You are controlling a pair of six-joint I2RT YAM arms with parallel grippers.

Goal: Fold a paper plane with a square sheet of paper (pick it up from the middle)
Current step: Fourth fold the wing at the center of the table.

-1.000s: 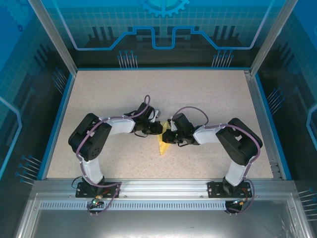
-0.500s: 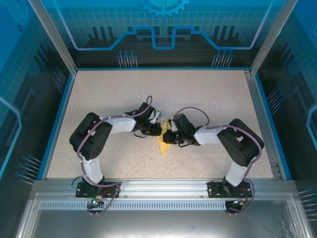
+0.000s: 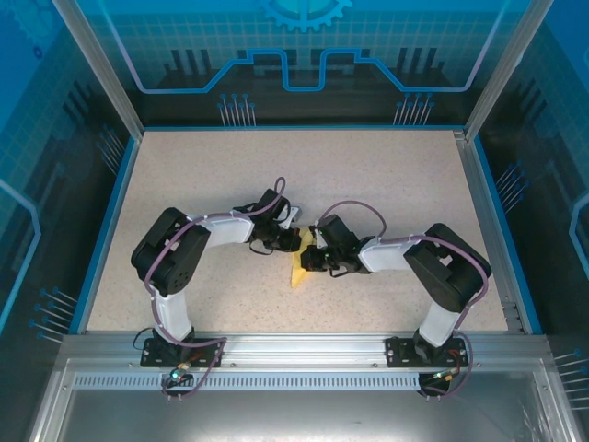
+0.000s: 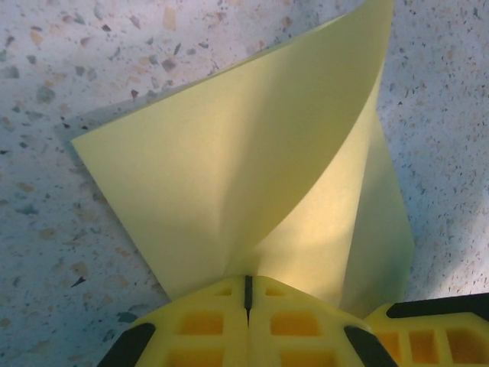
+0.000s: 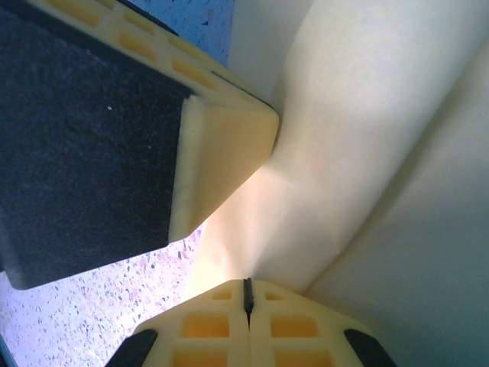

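Top external: the square sheet of paper (image 3: pixel 298 273) is clamped by left pincer (image 3: pixel 293 241) and right pincer (image 3: pixel 310 259), both closed.

Left gripper (image 4: pixel 247 287) now tight on paper (image 4: pixel 229 176)

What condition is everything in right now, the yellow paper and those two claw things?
yellow paper sheet: partly folded, its layers bowed apart, pinched by both grippers.
left gripper: shut on the paper's edge.
right gripper: shut on the paper.
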